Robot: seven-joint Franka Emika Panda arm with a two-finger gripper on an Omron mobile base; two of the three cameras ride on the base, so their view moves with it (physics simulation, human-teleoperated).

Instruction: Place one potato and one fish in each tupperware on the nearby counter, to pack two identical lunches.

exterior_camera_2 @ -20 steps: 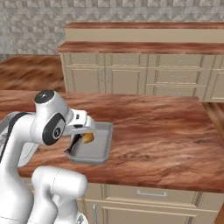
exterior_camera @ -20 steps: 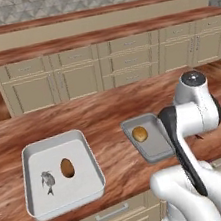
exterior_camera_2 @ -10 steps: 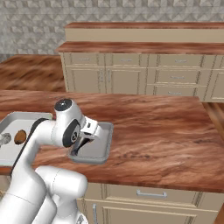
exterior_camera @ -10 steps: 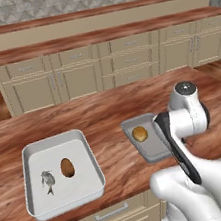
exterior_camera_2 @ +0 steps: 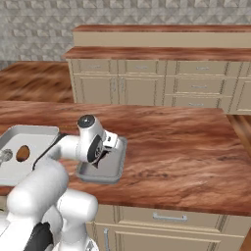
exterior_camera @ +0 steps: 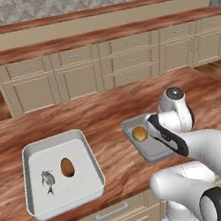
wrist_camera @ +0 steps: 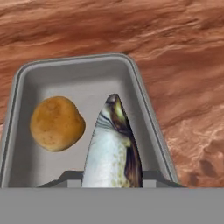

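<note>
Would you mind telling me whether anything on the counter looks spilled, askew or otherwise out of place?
Nothing stands out. The larger tray holds one fish and one potato. The smaller tray holds a potato, and the gripper holds a second fish above it. Nothing lies loose on the counter.

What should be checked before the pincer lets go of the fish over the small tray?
1. Pincer shut on the fish: ok, the fish stands between the fingertips.
2. Fish over the small tray: ok, its head points into the tray in the hand view.
3. Landing spot free: ok, bare floor lies beside the potato.
4. Small tray already holds one potato: ok.
5. Large tray packed: ok, it holds a second potato and a second fish.
6. Height of the fish above the tray floor: cannot tell.
</note>
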